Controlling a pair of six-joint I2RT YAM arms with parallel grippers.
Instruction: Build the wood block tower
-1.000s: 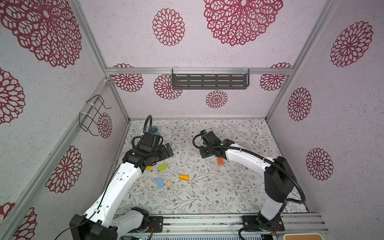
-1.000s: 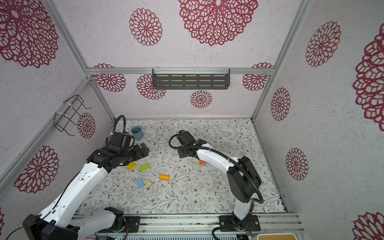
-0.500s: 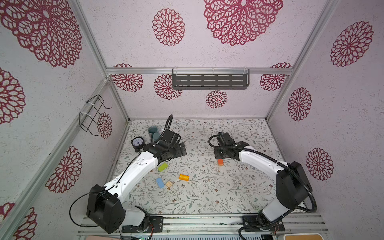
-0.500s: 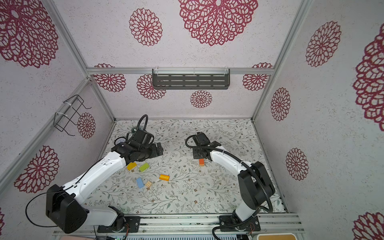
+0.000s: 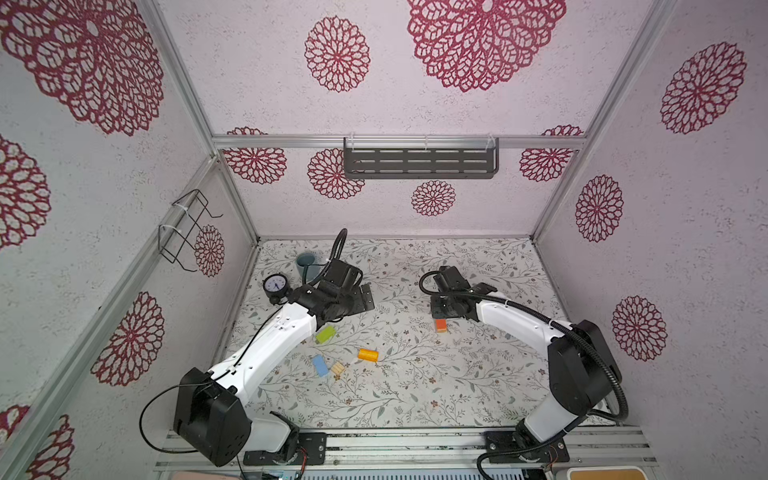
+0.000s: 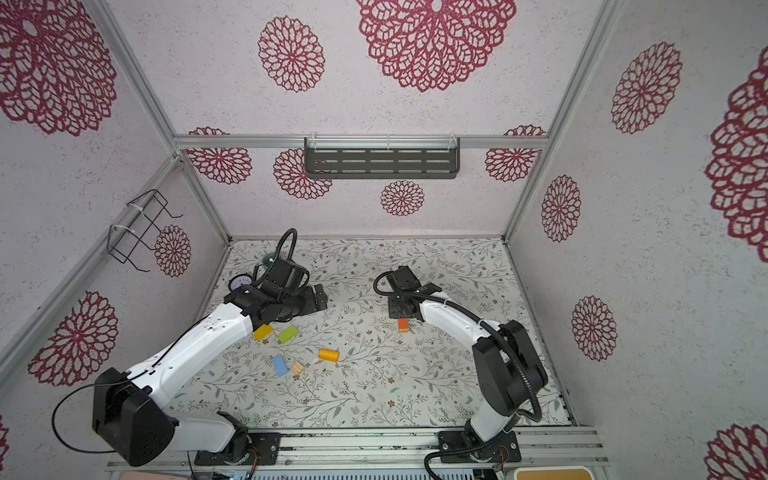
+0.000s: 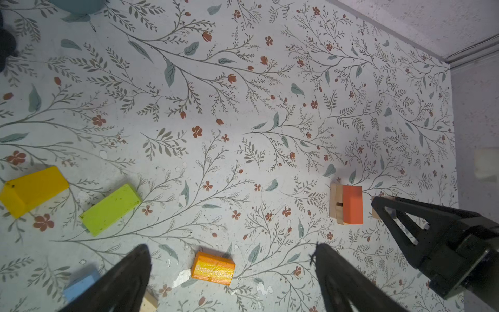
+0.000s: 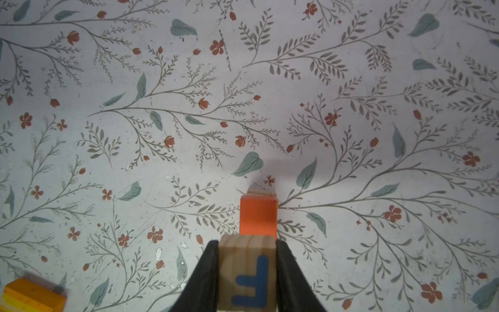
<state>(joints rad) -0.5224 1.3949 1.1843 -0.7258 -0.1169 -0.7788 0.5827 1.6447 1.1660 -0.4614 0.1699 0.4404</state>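
The right hand (image 8: 247,243) pinches a wooden letter cube (image 8: 247,272) marked with a blue F, just beside the tower (image 8: 258,214) (an orange block (image 7: 351,205) on a plain wooden block (image 7: 334,200)) standing mid-surface (image 5: 415,395). The left hand (image 7: 231,246) hangs spread wide and empty over loose pieces: yellow block (image 7: 32,190), green block (image 7: 110,209), light blue block (image 7: 81,283), orange cylinder (image 7: 213,268).
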